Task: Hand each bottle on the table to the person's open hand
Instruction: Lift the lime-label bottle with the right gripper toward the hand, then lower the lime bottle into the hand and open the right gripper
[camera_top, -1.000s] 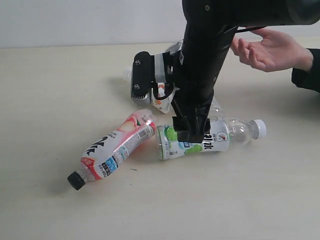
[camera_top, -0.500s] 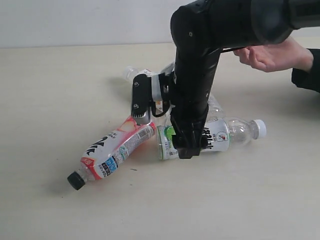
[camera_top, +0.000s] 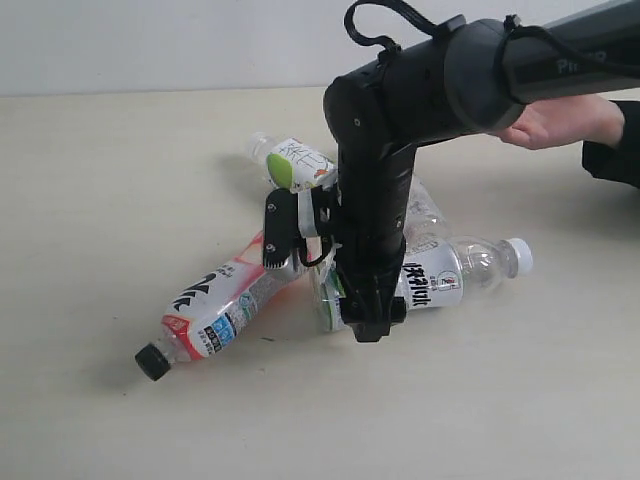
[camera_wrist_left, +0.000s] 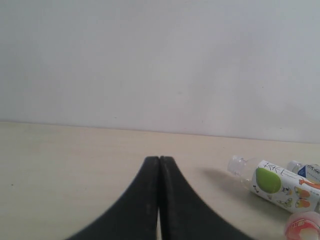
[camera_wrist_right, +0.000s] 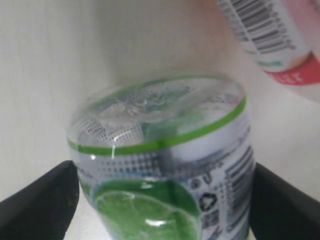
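With right gripper (camera_wrist_right: 163, 172) spread wide, straddles the base of the lime-green bottle (camera_top: 432, 283): clear plastic, white cap, lime-printed label, lying flat on the surface (camera_top: 100, 150). Holds left gripper (camera_wrist_left: 159, 161) pinched closed, empty.

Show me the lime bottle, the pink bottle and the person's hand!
lime bottle (camera_wrist_right: 160, 165), right wrist view, label
pink bottle (camera_top: 225, 300), exterior view, label
person's hand (camera_top: 560, 122), exterior view, its middle
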